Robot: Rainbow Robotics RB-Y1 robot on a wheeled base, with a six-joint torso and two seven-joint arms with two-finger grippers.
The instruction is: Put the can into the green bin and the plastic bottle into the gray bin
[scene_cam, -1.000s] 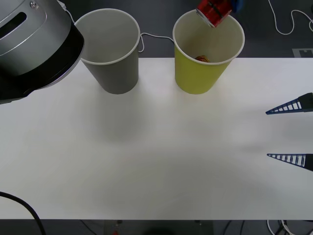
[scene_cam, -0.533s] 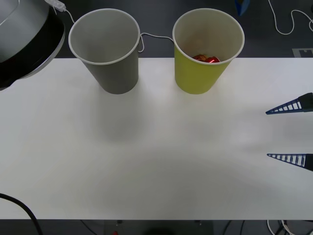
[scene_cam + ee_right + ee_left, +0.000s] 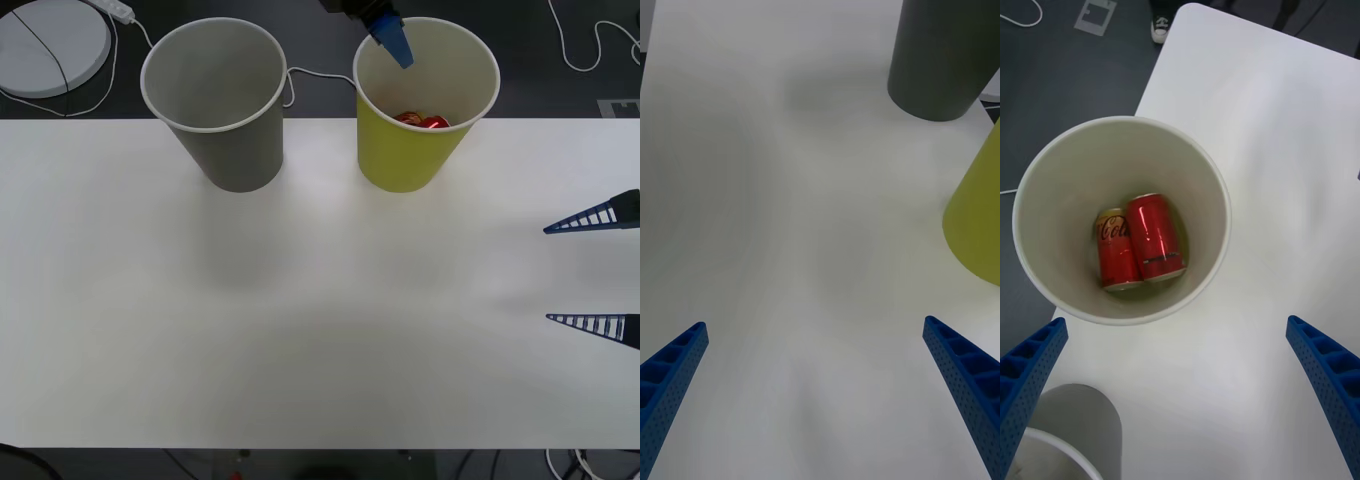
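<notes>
Two red cans (image 3: 1141, 240) lie side by side on the floor of the green bin (image 3: 1206, 187), and in the front view they show as a red patch (image 3: 424, 122) inside that bin (image 3: 410, 150). My left gripper (image 3: 1176, 324) hangs open above the bin with nothing in it; one blue fingertip (image 3: 392, 42) shows over the bin's far rim. The gray bin (image 3: 230, 140) stands upright to the left of the green one. My right gripper (image 3: 598, 272) waits open at the table's right edge. The plastic bottle is out of view.
Both bins stand at the far edge of the white table (image 3: 300, 300). Behind the table, a white round device (image 3: 50, 45) and cables (image 3: 590, 40) lie on the dark floor. The right wrist view has the gray bin (image 3: 944, 67) and green bin (image 3: 981, 217) ahead.
One second ago a red can was held over the green bin; it now lies inside. The left arm's bulk has left the top left corner, and its blue finger has swung back over the bin.
</notes>
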